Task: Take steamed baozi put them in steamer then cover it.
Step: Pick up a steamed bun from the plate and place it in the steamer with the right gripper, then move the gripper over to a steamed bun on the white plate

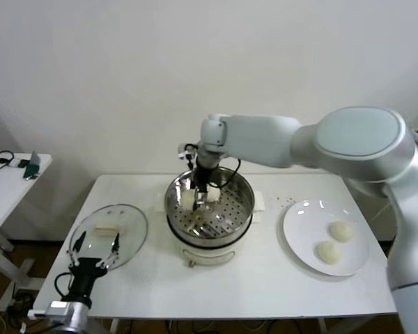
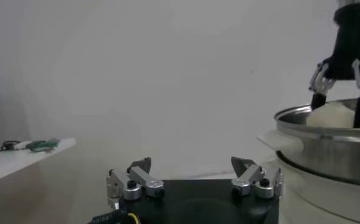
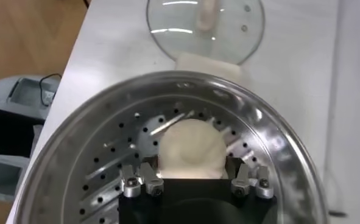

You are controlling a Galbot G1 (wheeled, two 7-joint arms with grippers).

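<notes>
The steamer [image 1: 210,229] is a shiny steel pot with a perforated tray, standing at the table's middle. My right gripper [image 1: 200,189] reaches down into it and is shut on one off-white baozi [image 3: 190,146], its fingers [image 3: 151,167] pressing both sides just above the tray [image 3: 116,164]. Two more baozi [image 1: 341,231] [image 1: 328,252] lie on the white plate [image 1: 299,229]. The glass cover [image 1: 108,233] lies flat on the table at the left. My left gripper [image 1: 97,261] waits open and empty near the cover's front edge.
The steamer's rim [image 2: 326,131] stands to one side of my left gripper [image 2: 195,167]. A small white side table [image 1: 14,184] with cables stands beyond the table's left edge. A wall runs close behind the table.
</notes>
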